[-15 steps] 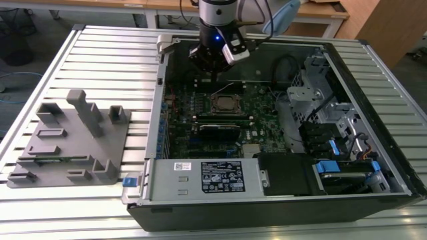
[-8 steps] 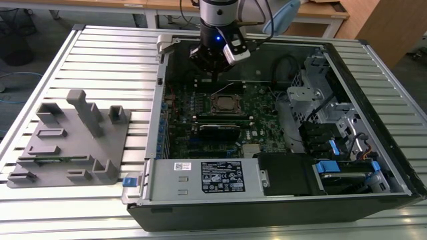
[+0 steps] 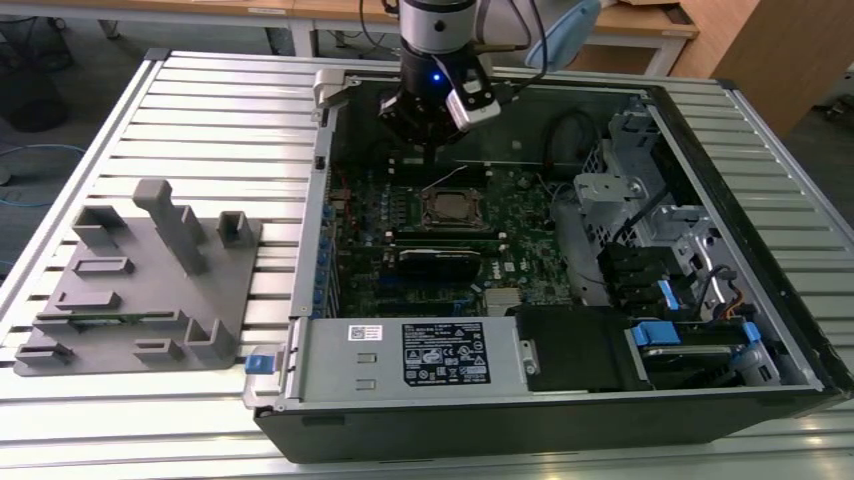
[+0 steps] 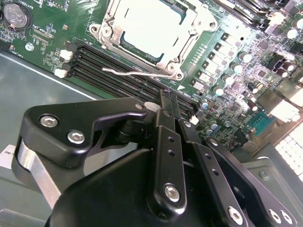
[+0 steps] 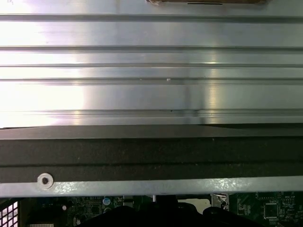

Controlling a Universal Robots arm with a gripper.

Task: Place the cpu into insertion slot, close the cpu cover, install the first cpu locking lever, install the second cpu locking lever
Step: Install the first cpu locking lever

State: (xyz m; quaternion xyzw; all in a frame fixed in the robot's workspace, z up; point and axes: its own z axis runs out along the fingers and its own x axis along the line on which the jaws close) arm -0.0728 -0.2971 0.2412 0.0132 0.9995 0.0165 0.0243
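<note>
Slatted metal table point(image 3: 200, 100), open computer case point(image 3: 534, 425), cpu point(image 4: 149, 23) seated in insertion slot point(image 3: 429, 210), claw point(image 4: 165, 98) closed.

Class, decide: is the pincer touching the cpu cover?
Apart. In the second wrist view, the long black slots lie plainly between the pincer and the cpu cover.

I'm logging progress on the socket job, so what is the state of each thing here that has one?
cpu: seated in the insertion slot.
cpu cover: down around the cpu.
locking lever: looks unlatched, sticking up from the socket's corner.
gripper: shut, holding nothing, close to the lever.
computer case: open, with the board exposed.
</note>
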